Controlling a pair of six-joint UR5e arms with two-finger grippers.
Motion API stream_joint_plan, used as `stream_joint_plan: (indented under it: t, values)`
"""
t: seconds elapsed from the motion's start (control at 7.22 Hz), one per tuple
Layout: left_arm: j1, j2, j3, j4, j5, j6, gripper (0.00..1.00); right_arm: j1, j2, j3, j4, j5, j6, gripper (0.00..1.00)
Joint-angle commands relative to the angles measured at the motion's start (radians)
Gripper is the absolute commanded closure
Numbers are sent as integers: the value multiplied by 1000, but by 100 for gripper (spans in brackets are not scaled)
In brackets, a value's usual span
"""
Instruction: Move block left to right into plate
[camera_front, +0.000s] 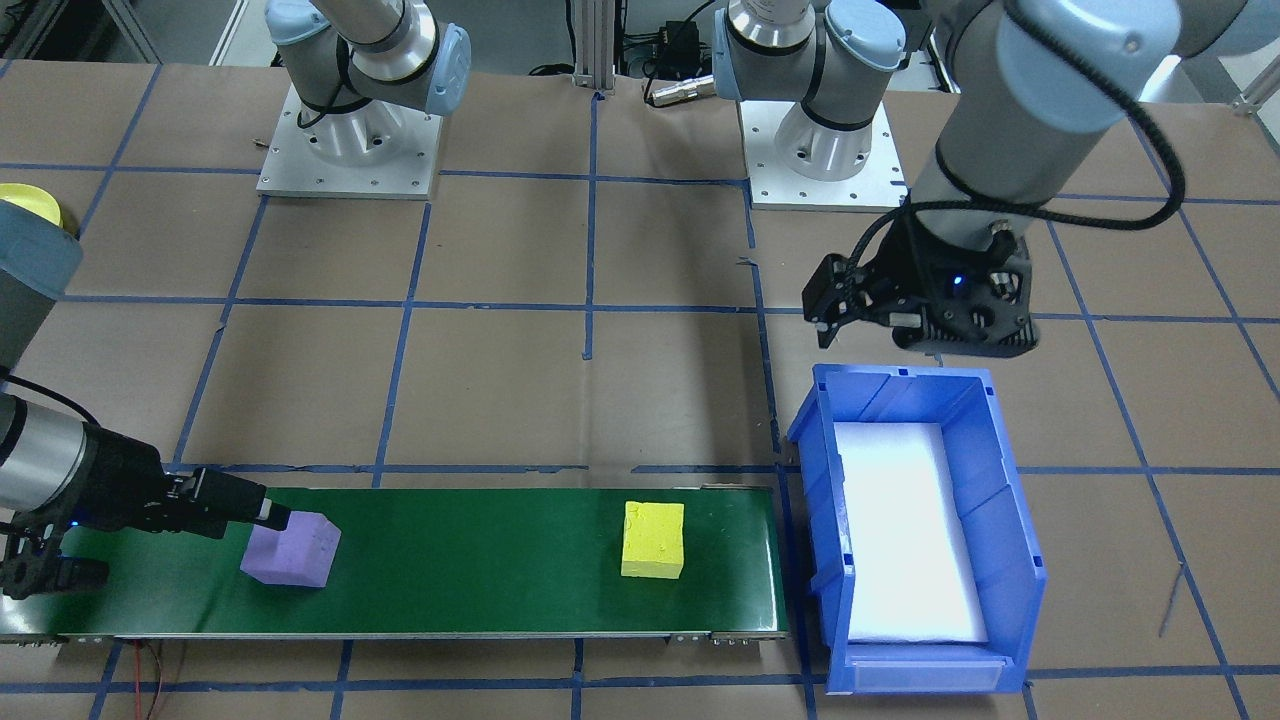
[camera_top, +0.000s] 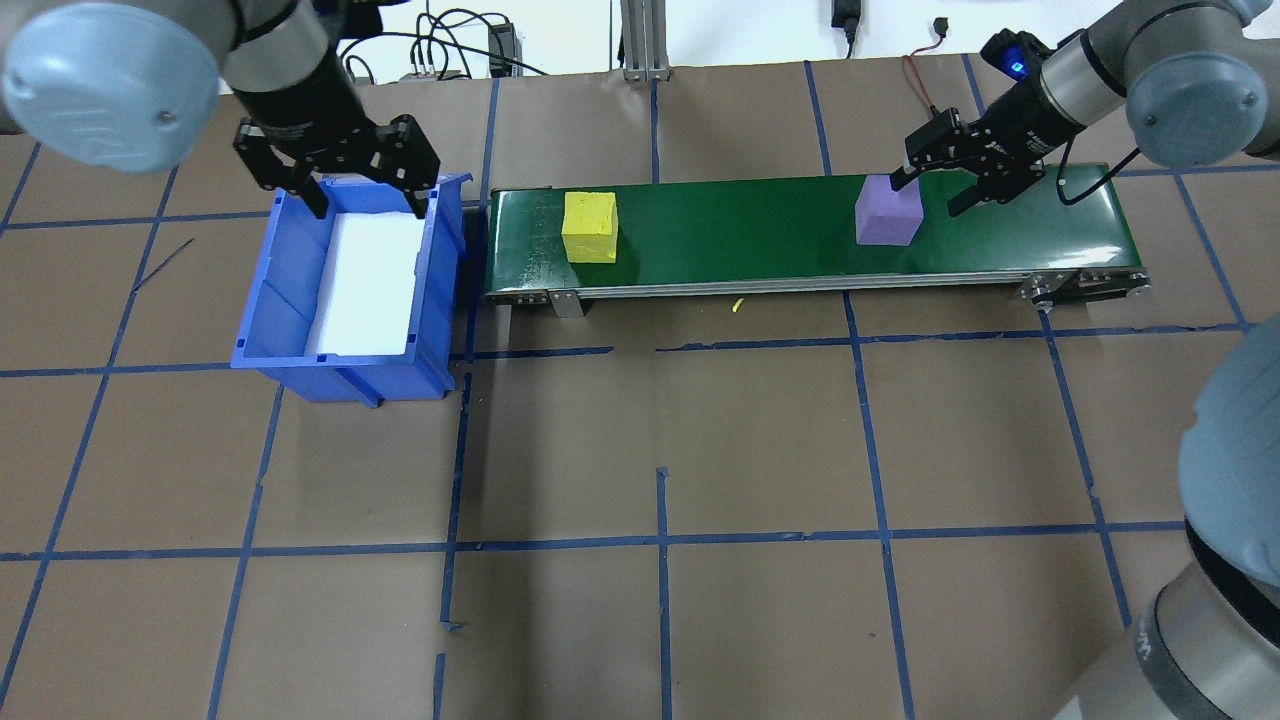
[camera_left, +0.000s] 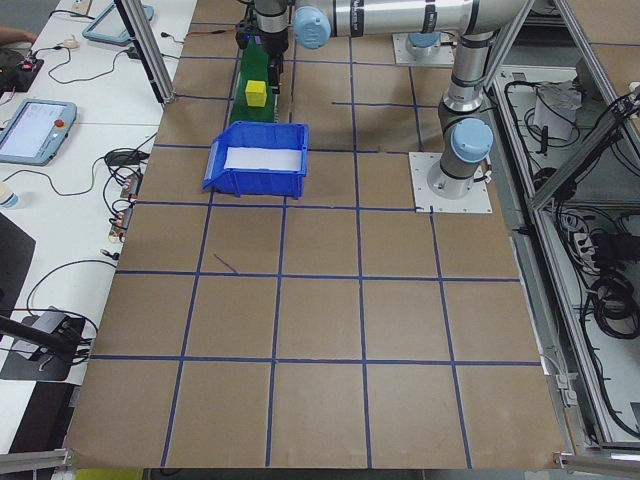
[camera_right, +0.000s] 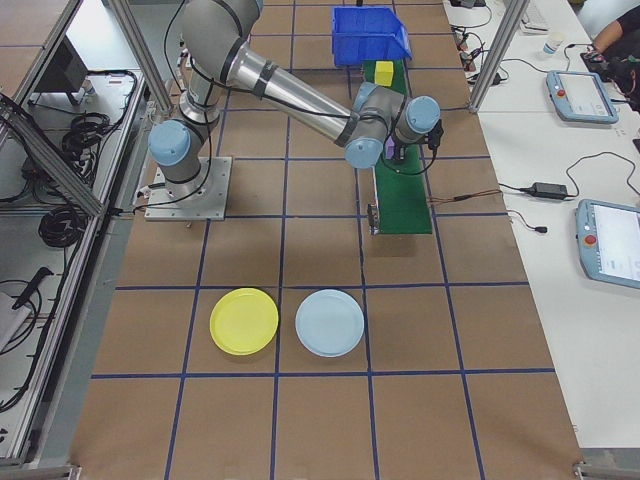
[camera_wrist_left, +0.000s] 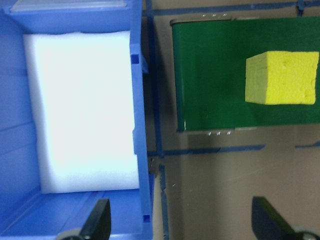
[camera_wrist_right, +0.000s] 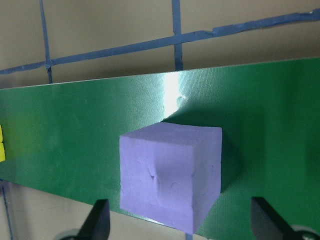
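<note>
Hovering spread right gripper (camera_top: 932, 182) at purple block (camera_top: 887, 211), left gripper (camera_top: 365, 202) spread above blue bin (camera_top: 290, 300)

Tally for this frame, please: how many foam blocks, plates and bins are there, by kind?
Foam blocks: 2, the purple block and the yellow block, both on the green conveyor belt
Plates: 2, the yellow plate and the pale blue plate
Bins: 1, the blue bin
Total: 5

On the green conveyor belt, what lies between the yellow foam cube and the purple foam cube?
Nothing: in the overhead view, the green conveyor belt is bare between the yellow foam cube and the purple foam cube. The front-facing view shows the same.
</note>
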Motion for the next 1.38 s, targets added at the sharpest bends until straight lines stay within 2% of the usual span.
stream_joint_plan:
  t: [0.0, 0.28, 0.69, 0.83, 1.11, 1.25]
  values:
    - [38, 103, 0, -121, -2, 43, 0, 1, 1, 0, -21, -41, 58, 0]
    - [13, 94, -1, -107, -4, 32, 0, 1, 4, 1, -27, -47, 54, 0]
    - [-1, 110, -20, -107, 2, 35, 0, 1, 14, 5, -73, -115, 21, 2]
    - [15, 115, -18, -107, 8, 35, 0, 1, 23, 6, -98, -136, -3, 8]
    - [16, 121, -9, -109, 15, 20, 0, 1, 26, 8, -101, -204, -25, 50]
    - [16, 124, -20, -116, 15, -12, 0, 1, 21, 6, -101, -231, -22, 65]
